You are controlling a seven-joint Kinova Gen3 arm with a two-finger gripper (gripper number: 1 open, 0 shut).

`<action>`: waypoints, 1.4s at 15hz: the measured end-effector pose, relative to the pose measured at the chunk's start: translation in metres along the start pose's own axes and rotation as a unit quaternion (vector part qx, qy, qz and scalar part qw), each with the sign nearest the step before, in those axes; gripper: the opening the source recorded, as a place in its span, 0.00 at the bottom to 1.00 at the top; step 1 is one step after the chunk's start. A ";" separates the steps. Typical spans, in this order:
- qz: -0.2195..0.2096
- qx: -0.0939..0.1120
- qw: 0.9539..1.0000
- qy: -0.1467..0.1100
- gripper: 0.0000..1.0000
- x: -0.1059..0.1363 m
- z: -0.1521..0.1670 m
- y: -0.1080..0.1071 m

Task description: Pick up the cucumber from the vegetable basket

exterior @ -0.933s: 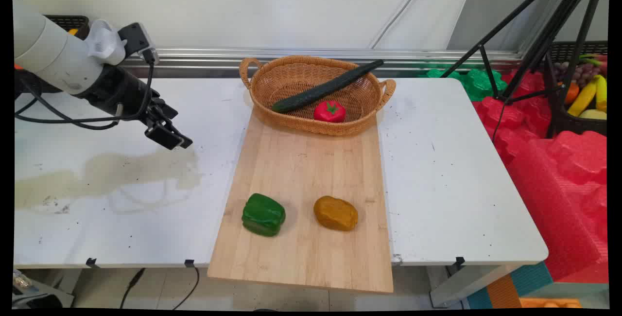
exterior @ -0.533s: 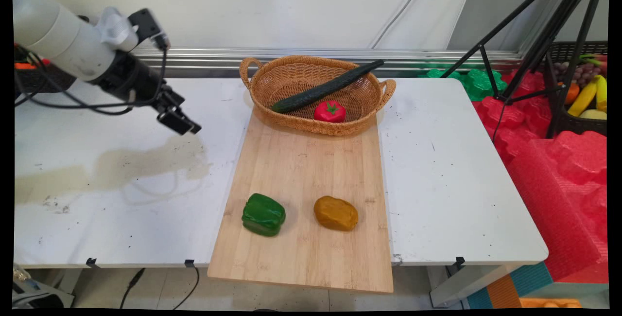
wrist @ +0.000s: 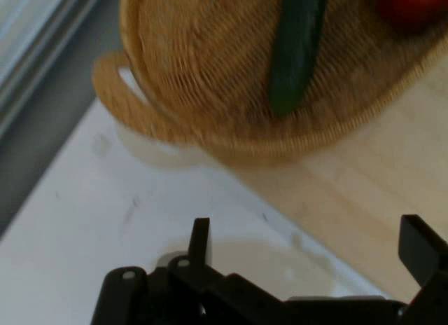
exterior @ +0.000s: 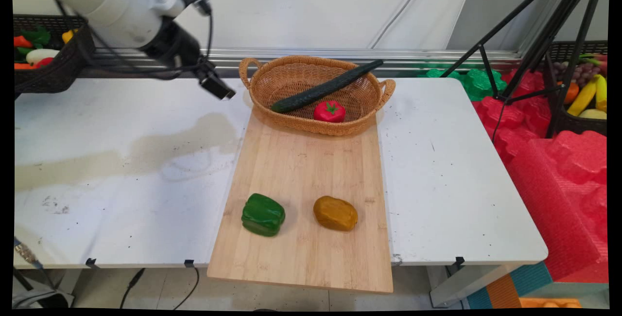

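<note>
The gripper [exterior: 221, 90] has swung up and to the right since a moment ago, away from the bare stretch of table [exterior: 121, 199], and now hangs just beside the basket's [exterior: 291, 119] left handle. Fingers spread wide, nothing between them. In the basket, the cucumber [exterior: 326, 87] leans corner to corner, too long to lie flat, with the tomato [exterior: 330, 111] beside it. On the cutting board [exterior: 301, 170], pepper [exterior: 263, 214] and potato [exterior: 335, 213] sit untouched, well apart from the hand.
</note>
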 end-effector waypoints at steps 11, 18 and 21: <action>0.045 0.028 0.998 0.017 1.00 0.110 0.078 0.002; 0.091 0.018 0.996 0.002 1.00 0.163 0.148 0.011; 0.103 0.006 0.995 -0.006 1.00 0.173 0.170 0.016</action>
